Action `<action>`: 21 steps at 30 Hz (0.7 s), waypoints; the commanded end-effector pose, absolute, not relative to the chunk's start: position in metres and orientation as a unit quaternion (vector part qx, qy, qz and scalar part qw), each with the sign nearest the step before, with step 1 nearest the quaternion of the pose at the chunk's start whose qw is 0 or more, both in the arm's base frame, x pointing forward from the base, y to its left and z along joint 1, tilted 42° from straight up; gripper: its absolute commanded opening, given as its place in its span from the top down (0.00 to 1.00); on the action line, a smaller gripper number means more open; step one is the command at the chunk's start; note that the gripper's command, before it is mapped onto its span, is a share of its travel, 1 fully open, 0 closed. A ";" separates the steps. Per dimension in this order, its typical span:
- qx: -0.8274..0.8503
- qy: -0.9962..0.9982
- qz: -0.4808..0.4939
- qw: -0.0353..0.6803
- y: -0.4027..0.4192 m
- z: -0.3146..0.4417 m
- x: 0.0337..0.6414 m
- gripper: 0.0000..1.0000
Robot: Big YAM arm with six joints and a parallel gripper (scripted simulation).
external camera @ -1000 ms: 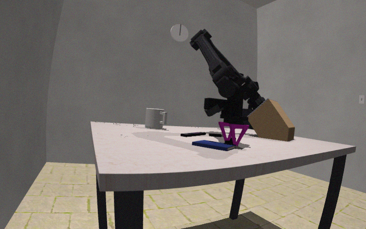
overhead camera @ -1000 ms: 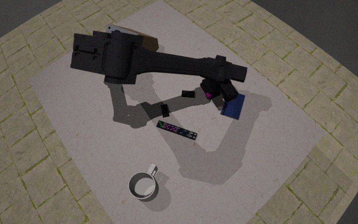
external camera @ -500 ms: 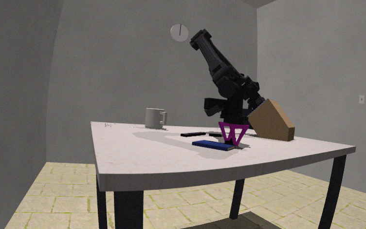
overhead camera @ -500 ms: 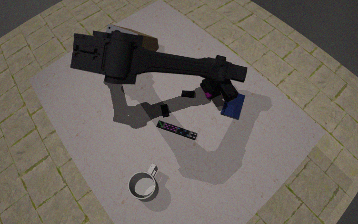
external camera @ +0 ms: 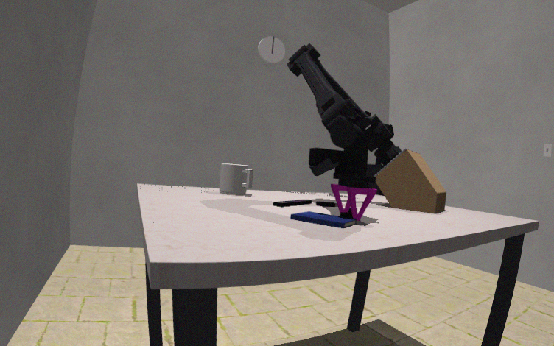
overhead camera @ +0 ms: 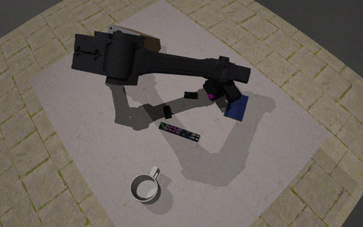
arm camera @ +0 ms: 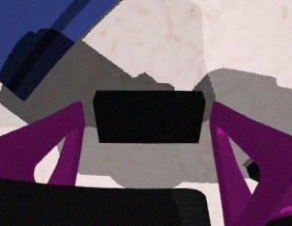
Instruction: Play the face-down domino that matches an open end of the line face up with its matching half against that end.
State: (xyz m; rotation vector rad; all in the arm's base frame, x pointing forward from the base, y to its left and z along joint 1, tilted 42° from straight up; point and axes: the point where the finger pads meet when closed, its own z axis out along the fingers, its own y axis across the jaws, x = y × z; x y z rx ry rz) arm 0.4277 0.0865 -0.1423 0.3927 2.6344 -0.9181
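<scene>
Noting one mug (overhead camera: 144, 188) (external camera: 233, 178), upright at 7 o'clock from the domino line (overhead camera: 179, 132) (external camera: 292, 202) in the top view, its pale inner floor visible. Arm (overhead camera: 177, 63) (external camera: 331, 94) leans up toward 11 o'clock from a brown block (overhead camera: 152, 42) (external camera: 416, 182) in the exterior view; the gripper (overhead camera: 219, 101) (external camera: 351, 216) (arm camera: 147, 111) points down, beside the blue book (overhead camera: 237, 108) (external camera: 323, 219) (arm camera: 29, 36). Wrist view: fingers apart, a black domino (arm camera: 151, 118) between them, a gap on either side. Two more plain-backed dominoes lie on the bench (overhead camera: 106, 157) (external camera: 228, 240), at 11 (overhead camera: 167, 111) and 1 o'clock from the line. Matching one: cannot tell. Top view shows green, magenta, blue and white pips; the exterior shows the line as a dark strip, plus a wall clock (external camera: 271, 49).
</scene>
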 end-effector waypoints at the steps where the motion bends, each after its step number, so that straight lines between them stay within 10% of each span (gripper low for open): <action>1: 0.136 0.923 -0.319 0.165 0.090 -0.140 0.429 0.27; 21: 0.132 0.924 -0.320 0.165 0.092 -0.142 0.426 0.27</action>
